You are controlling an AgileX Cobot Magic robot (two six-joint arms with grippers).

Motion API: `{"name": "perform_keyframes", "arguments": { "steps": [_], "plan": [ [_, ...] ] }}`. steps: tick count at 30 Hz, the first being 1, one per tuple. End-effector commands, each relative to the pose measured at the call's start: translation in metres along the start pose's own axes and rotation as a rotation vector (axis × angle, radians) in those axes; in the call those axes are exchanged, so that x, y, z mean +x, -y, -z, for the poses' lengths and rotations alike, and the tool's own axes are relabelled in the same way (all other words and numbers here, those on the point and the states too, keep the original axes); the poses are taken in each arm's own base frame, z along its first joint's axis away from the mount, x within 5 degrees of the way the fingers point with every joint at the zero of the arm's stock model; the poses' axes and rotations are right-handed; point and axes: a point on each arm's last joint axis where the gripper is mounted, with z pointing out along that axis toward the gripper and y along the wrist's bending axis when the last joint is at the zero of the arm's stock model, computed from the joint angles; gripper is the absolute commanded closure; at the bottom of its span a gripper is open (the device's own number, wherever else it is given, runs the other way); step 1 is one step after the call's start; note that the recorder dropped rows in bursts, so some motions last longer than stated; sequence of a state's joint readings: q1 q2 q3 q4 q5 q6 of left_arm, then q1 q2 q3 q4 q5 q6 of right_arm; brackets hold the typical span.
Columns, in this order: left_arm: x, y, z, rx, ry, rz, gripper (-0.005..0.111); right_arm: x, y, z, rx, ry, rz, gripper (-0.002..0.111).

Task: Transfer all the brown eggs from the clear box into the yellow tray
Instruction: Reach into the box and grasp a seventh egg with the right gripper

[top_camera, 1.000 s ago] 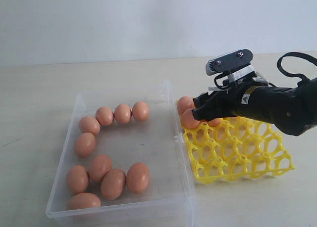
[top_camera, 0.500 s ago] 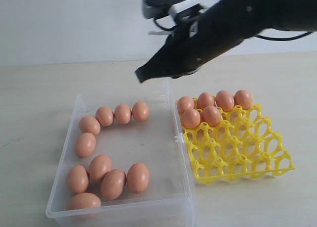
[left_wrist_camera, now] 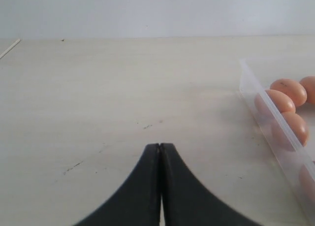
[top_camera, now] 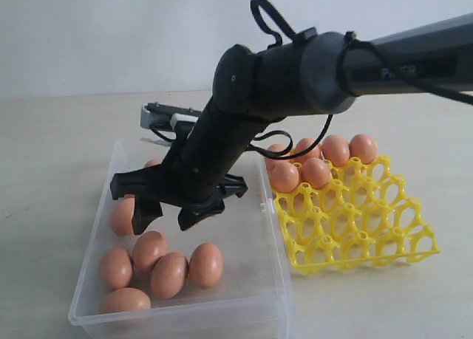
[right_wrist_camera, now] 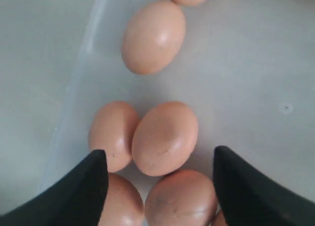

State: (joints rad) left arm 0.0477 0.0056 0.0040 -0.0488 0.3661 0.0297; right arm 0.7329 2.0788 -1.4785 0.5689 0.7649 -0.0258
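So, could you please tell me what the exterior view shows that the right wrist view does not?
Only the exterior view shows the yellow tray with eggs already in it and much of the right arm. Only the right wrist view shows, close up, the open end effector framing one egg. Both show the clear box and the cluster of eggs near its corner.

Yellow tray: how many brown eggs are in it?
6 brown eggs in the yellow tray: four along its far row, two in the next row nearest the clear box. The arm partly covers one.
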Motion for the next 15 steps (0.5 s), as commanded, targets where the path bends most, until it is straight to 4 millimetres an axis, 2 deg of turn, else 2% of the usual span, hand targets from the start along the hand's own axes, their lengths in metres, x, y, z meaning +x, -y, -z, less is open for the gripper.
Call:
{"name": "perform_keyframes", "arguments": {
  "steps": [1,7,15],
  "plan": [
    [-0.003,0.001,0.001,0.010,0.022,0.003,0.107,0.000,0.004,-0.014,-0.016,-0.025,-0.078,0.042],
    [-0.003,0.001,0.001,0.010,0.022,0.003,0.107,-0.002,0.006,-0.025,-0.017,0.011,-0.098,0.042],
    [-0.003,0.001,0.001,0.010,0.022,0.003,0.107,0.002,0.003,-0.052,-0.004,0.014,-0.068,0.043]
  ]
}}
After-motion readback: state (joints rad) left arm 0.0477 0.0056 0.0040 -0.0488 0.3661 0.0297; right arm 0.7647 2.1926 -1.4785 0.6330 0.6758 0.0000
